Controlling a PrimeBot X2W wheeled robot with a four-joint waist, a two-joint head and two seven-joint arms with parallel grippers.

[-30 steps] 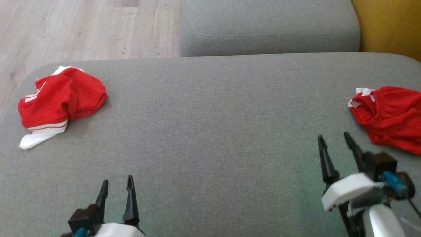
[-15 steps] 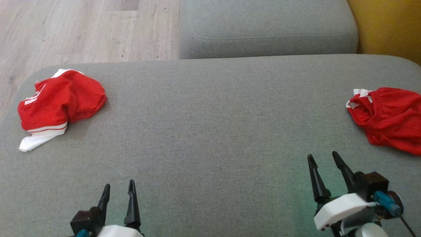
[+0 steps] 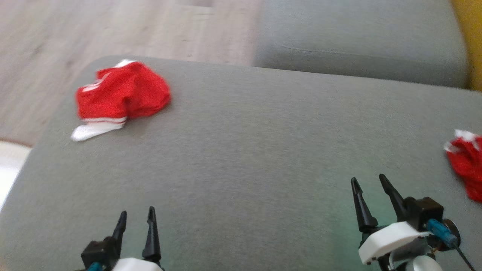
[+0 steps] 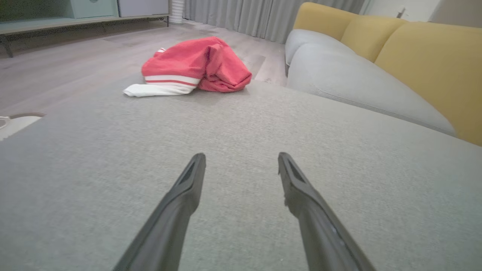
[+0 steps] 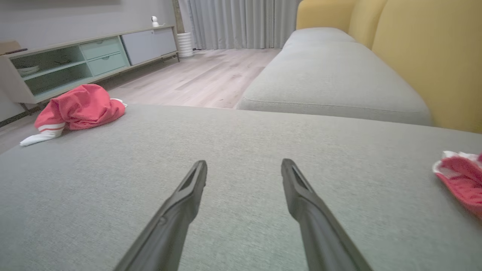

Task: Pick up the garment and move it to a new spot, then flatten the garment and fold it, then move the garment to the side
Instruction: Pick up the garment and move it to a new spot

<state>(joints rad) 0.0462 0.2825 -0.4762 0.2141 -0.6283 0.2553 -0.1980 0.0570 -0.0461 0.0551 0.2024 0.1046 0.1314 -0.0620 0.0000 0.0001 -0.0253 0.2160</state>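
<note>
A crumpled red garment point(image 3: 120, 88) with white striped trim lies at the far left corner of the grey sofa cushion point(image 3: 244, 150); it also shows as the garment point(image 4: 192, 62) and the garment point(image 5: 81, 107) in the wrist views. A second red garment point(image 3: 467, 165) lies at the right edge, cut off by the frame, and appears as the garment point(image 5: 461, 177) in the right wrist view. My left gripper point(image 3: 137, 210) hovers open at the near left, empty, as the left gripper point(image 4: 241, 155) confirms. My right gripper point(image 3: 367, 177) stands open and empty at the near right, left of the second garment; the right gripper point(image 5: 244, 162) shows the same.
Another grey seat cushion point(image 3: 357, 41) adjoins at the back right, with yellow backrests point(image 4: 425, 64) behind it. Wooden floor point(image 3: 113, 26) lies beyond the cushion's far left edge. A low cabinet point(image 5: 75, 60) and curtains point(image 5: 241, 22) stand across the room.
The right gripper drew back toward the near edge. The head camera then swung left, so both garments slid right in the picture. The left gripper moved a little.
</note>
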